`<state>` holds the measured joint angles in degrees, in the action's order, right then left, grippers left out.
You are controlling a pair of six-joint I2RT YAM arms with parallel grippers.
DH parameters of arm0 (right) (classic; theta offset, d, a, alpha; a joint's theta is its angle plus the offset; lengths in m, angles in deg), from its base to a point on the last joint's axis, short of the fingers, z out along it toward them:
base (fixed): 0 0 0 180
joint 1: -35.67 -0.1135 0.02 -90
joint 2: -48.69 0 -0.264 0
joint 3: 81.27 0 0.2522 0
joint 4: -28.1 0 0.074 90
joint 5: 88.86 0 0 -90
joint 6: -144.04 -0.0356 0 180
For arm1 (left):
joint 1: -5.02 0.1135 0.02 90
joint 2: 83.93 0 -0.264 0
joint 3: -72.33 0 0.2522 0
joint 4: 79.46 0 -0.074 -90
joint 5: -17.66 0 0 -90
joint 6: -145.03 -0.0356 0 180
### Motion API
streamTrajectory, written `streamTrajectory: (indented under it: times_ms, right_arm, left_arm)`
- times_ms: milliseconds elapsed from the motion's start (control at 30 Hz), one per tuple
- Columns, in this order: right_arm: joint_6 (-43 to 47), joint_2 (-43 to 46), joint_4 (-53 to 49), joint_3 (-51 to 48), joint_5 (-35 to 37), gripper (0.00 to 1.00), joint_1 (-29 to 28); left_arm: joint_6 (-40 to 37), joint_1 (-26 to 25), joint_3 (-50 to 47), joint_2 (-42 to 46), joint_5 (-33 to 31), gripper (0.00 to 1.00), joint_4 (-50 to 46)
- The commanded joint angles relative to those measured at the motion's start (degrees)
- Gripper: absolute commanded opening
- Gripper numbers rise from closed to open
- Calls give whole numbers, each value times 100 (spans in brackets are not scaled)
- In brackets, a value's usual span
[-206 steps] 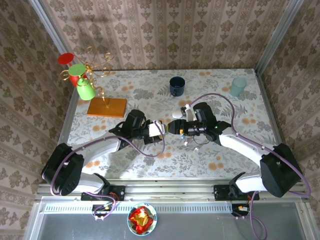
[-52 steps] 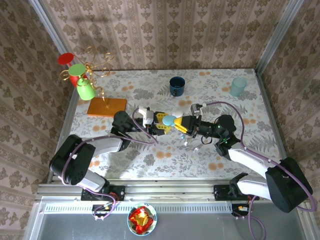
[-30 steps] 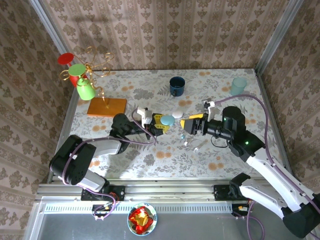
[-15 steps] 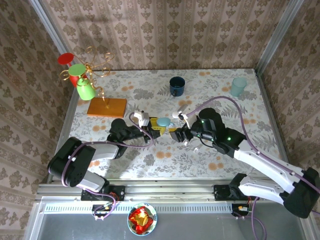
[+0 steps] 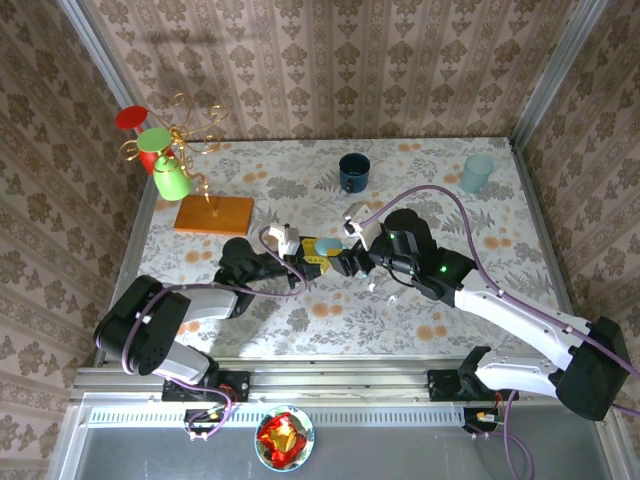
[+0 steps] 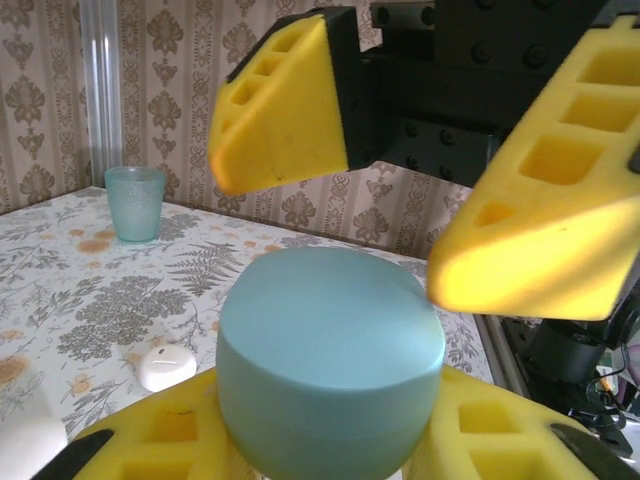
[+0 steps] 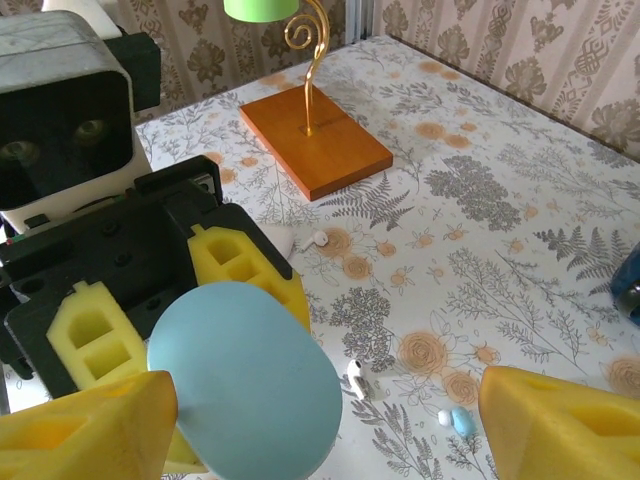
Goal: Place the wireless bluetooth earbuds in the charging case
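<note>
A: Two Qs: grips? Earbuds (image 7: 355, 380)?
B: L gripper (image 5: 312, 255) pinching blue case (image 6: 330, 350); R gripper (image 7: 335, 400) spread wide either side of it. Earbuds loose on table (image 7: 520, 230), white + pale blue, just right of case.

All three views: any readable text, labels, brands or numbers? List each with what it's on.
No readable text in any view.
light blue case: plain, no print on the faces shown.
wooden base, dark mug, teal cup: no markings visible.
earbuds on the table: too small to tell.
</note>
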<state>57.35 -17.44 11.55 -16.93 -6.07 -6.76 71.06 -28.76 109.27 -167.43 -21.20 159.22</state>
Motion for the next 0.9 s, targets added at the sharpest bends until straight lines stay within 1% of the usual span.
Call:
streamTrajectory:
  times_ms: [0,100,200,333,500,633,867]
  right_arm:
    - [181,-6,122,214,78,81,-34]
    - [295,12,1,209,-136,81,-35]
    - [376,-5,-78,197,-163,82,-51]
    - [451,-131,-198,253,40,82,-61]
    - [442,-145,-47,216,162,82,-68]
    - [359,-98,89,197,489,82,-72]
    - [167,-50,227,213,593,82,-46]
  left_arm:
    - [-112,-32,-50,168,97,33,170]
    - [-16,-16,-28,161,12,33,169]
    - [53,-15,-7,151,-25,33,169]
    - [111,-13,-3,142,-82,33,168]
    - [92,-6,20,133,-51,34,172]
    - [32,-6,38,133,91,34,168]
    - [-213,-6,-24,125,263,35,169]
